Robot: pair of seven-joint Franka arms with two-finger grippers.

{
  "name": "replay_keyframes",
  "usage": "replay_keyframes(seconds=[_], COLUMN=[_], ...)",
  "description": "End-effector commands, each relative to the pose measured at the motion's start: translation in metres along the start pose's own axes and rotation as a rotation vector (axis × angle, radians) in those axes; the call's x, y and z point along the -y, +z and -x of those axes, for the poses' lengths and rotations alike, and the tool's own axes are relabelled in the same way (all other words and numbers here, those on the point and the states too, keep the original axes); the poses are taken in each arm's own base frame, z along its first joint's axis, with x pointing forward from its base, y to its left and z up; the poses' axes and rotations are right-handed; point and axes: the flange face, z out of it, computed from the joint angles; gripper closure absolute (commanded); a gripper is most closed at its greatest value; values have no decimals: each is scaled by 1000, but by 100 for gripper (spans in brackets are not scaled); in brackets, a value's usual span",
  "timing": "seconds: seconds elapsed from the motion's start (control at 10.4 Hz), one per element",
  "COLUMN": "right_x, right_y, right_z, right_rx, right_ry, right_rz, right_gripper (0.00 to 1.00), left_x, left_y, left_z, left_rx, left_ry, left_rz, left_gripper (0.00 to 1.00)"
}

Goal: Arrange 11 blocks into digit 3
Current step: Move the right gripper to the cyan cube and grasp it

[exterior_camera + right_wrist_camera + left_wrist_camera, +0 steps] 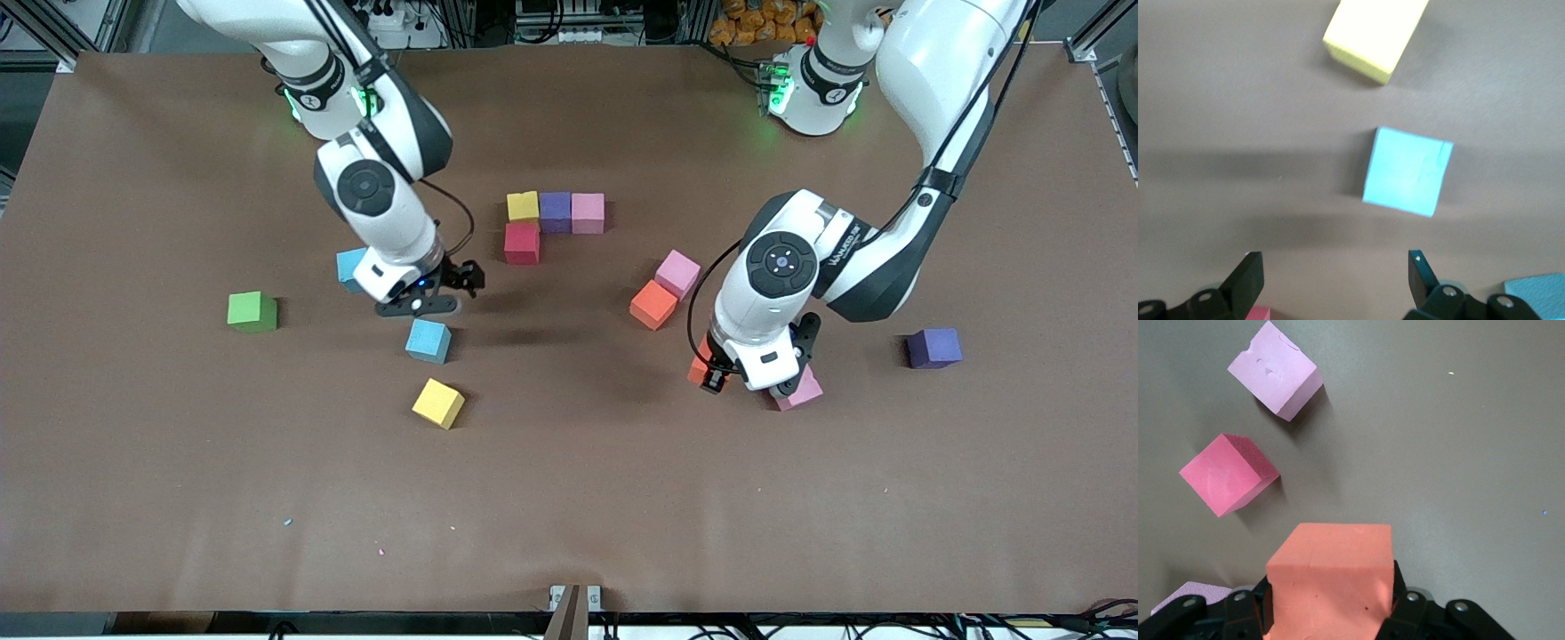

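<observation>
My left gripper (751,373) is shut on an orange block (1331,580), well above the table toward the left arm's end, with a pink block (800,391) lower down. Another orange block (653,304) and a pink one (677,272) lie close by, and a purple block (933,348) sits apart. My right gripper (1335,267) is open with nothing between its fingers, hovering just above a light blue block (1408,171). A yellow block (438,403) lies nearer the camera than that one. A yellow (523,206), a purple (555,212) and a pink block (588,213) form a row mid-table, with a red block (522,243) against the yellow one.
A green cube (252,311) stands toward the right arm's end of the table. A second light blue block (351,267) is partly hidden by the right arm's wrist. The brown table (569,498) stretches bare toward the front camera.
</observation>
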Motion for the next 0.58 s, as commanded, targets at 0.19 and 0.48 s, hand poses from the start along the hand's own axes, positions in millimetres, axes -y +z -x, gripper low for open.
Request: replay_keyframes(seconds=[0.19, 0.48], right_x=[-29, -39], right_y=[24, 40], right_z=[-41, -63], right_rx=[-7, -33], right_ry=[168, 221], right_rz=[12, 7], right_gripper=[9, 8], left_x=[2, 2], left_y=[-12, -12], left_z=[1, 2], left_rx=[-2, -2], left_ry=[-2, 0], left_rz=[-5, -5], left_gripper=[100, 100])
